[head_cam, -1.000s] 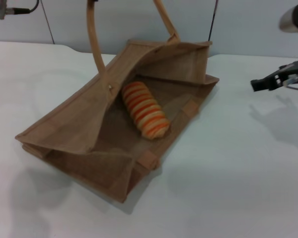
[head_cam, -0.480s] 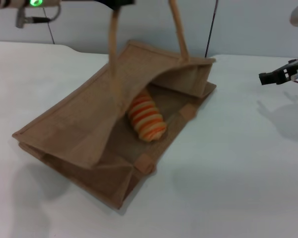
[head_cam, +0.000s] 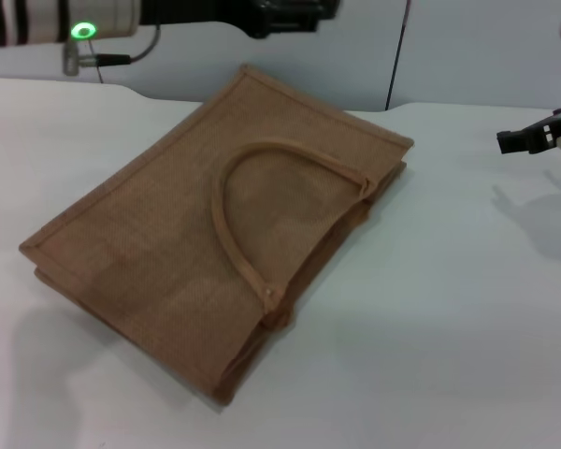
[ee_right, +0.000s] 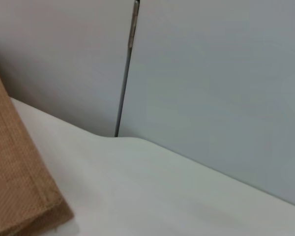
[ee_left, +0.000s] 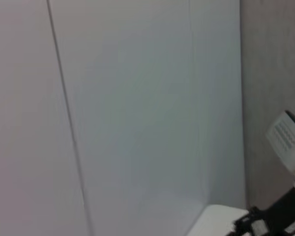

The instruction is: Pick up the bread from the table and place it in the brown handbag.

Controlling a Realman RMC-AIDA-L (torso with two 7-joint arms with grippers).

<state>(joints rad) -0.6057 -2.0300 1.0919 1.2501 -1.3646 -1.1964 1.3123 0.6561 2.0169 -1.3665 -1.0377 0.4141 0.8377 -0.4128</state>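
Observation:
The brown handbag (head_cam: 215,224) lies flat and closed on the white table (head_cam: 449,327), with one strap handle (head_cam: 238,187) lying arched on its top face. The bread is hidden; no part of it shows. My left gripper (head_cam: 294,14) hangs above the bag's far edge at the top of the head view, clear of the bag and its handles. My right gripper (head_cam: 524,140) hovers above the table at the far right, well away from the bag. A corner of the bag also shows in the right wrist view (ee_right: 19,196).
A grey panelled wall (head_cam: 467,47) stands behind the table. Bare tabletop lies to the right of and in front of the bag. The left wrist view shows the wall and the right arm's gripper (ee_left: 265,226) farther off.
The bag's upper side and one handle were held up, with the bread showing inside. Now the handle is let go, the bag has dropped flat over the bread, and my left arm has swung right.

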